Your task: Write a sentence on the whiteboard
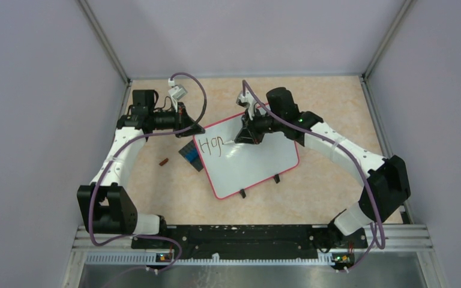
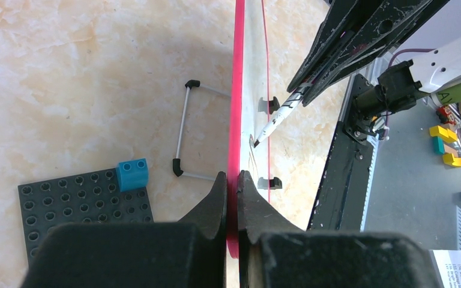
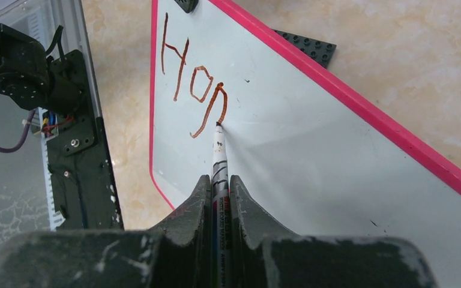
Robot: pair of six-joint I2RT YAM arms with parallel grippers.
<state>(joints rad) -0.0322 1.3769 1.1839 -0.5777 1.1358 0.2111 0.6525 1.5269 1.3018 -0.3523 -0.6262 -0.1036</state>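
Right wrist view: the whiteboard runs off the right and bottom edges. The marker barrel is buried between the right gripper fingers, and its print is unreadable. Left wrist view: the board stands edge-on, so its face cannot be read. Top view: the small brown item near the table left edge is too small to identify.

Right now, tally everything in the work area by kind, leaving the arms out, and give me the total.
whiteboard: 1
marker: 1
grey studded plate: 1
blue brick: 1
wire bracket: 1
small brown piece: 1
Total: 6
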